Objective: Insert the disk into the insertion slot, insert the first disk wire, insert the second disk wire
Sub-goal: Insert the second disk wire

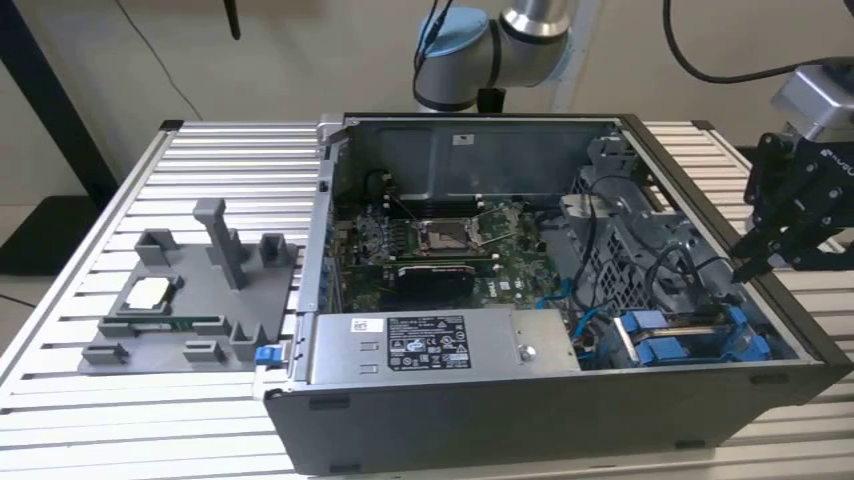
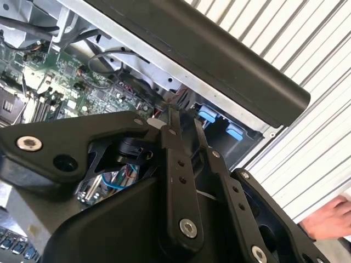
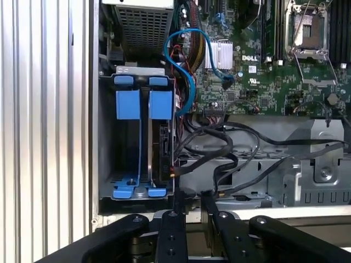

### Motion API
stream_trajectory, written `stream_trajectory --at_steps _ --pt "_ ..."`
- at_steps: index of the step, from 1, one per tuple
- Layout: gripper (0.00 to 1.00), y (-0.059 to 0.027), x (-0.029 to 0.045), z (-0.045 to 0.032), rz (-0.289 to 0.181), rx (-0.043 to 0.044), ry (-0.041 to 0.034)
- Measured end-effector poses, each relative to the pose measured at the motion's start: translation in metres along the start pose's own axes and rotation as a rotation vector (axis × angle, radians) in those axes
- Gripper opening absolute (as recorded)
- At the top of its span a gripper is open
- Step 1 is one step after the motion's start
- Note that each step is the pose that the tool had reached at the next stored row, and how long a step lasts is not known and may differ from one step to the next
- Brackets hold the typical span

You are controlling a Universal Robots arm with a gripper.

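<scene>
At case (image 1: pixel 534 420) edge, hand (image 1: pixel 747 262) hovers; second wrist view catches person's fingers (image 2: pixel 329 216).

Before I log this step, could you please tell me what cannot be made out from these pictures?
First wrist view: the insertion slot is seen end-on; its blue fittings hide whether the disk is seated.
Exterior view: the slot is too small to judge, partly behind the case wall.
Second wrist view: the gripper covers most of the case interior with its own body.
Second wrist view: a hand is cut off by the edge.
</scene>
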State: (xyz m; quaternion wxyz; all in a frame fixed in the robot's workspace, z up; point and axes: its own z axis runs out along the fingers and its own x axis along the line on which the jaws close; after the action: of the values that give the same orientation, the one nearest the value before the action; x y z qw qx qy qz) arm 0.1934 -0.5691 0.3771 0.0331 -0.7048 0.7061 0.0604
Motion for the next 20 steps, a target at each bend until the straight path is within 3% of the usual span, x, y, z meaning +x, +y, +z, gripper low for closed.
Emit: stream_trajectory --at_steps 5,7,8,12,15,20 --pt "0.27 -0.0011 0.0032 0.0034 0.002 0.0000 -0.0011" --pt "0.24 -0.0013 0.0041 0.0049 0.003 0.0001 -0.0031" --pt "0.18 -0.0014 0.0046 0.0059 0.003 0.0001 -0.0047" --pt "0.16 -0.0013 0.0055 0.0071 0.004 -0.0007 -0.0075" --pt "0.16 -0.0001 0.0048 0.0014 0.004 -0.0012 -0.0075" --pt "0.16 0.0132 0.0035 -0.0046 0.008 0.0017 -0.0084"
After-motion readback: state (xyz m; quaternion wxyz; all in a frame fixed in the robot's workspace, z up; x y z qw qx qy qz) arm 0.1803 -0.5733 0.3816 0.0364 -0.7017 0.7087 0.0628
